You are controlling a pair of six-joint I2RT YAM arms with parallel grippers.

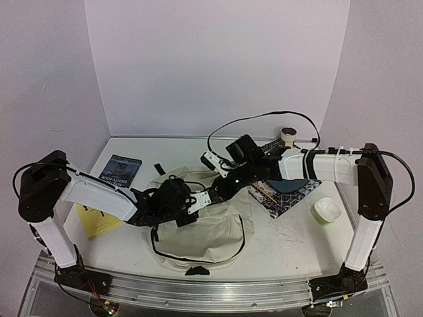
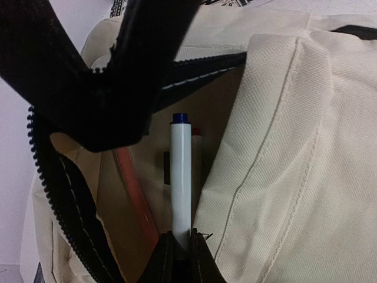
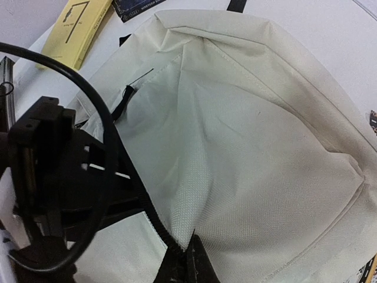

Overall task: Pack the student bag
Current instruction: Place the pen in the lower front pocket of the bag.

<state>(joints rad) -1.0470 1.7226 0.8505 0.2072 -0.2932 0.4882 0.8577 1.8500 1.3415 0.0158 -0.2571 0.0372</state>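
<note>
The student bag (image 1: 211,231) lies flat in the middle of the tabletop (image 1: 291,244), between the two arms, with its zipped mouth turned toward the left arm. The step in hand appears to be loading a pen into the bag. The left claw (image 2: 181,250) pinches a white pen (image 2: 181,171) with a blue cap by its lower end, and the pen points into the gap between the black zipper edge and the cream front panel. Its capped tip is already past the rim. A thin red item (image 2: 136,197), perhaps a pencil, shows inside the opening to the left of the pen. The right claw (image 3: 188,262) is pressed together on the zipper edge of the bag, apparently lifting that edge so the mouth stays open. A yellow book (image 1: 92,221) and a dark blue book (image 1: 120,170) lie on the left of the tabletop. A patterned mat (image 1: 285,193) lies to the right of the bag. The books may be waiting their turn, so the packing looks only partly done. The next move likely calls for the left arm to push the pen deeper along its own length until most of it is inside. Then the left claw would need to spread and let it drop. The right claw should hold its pinch meanwhile, since a sagging rim could catch the pen.
</note>
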